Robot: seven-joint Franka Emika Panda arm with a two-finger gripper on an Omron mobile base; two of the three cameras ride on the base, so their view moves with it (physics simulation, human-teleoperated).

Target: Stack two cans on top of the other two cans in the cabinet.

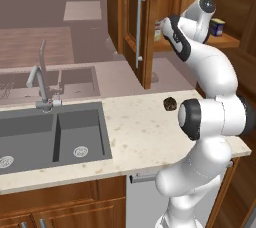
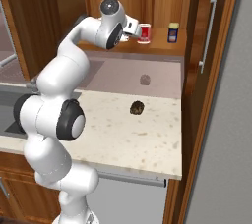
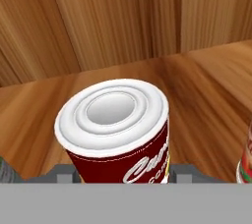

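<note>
We have the arm reaching into the tall reddish-brown wooden cabinet [image 2: 197, 46] and its two-finger gripper [image 2: 134, 29] is at a small red can with a white band and pale ringed top [image 3: 115, 129]. In the hand view that can stands upright on the wooden shelf [image 3: 206, 85], right between the two dark fingertips [image 3: 63, 173], which sit on either side of its body near the bottom of the view. Whether the pads actually press on the can we cannot tell — the contact is cut off by the frame edge.

As for progress, we judge the stacking not yet begun. In the right base view the red can [image 2: 144, 33] rests directly on the shelf, and the small dark-blue can with a yellowish label [image 2: 173, 32] stands well apart to its right, with nothing on top of it. A sliver of another red-and-white object [image 3: 245, 161] shows at the right edge of the hand view; it is too cropped for us to name. The cream-labelled can we cannot pick out with certainty. So both lifts and placements look to remain ahead of us.

Below the cabinet runs a pale speckled stone counter [image 1: 135, 132] carrying one small dark lumpy object [image 1: 169, 103]. To the left sits a grey double-basin sink [image 1: 50, 137] with a silver tap [image 1: 41, 84] — the cabinet door with its long vertical silver bar handle [image 1: 139, 27] stands open.
</note>
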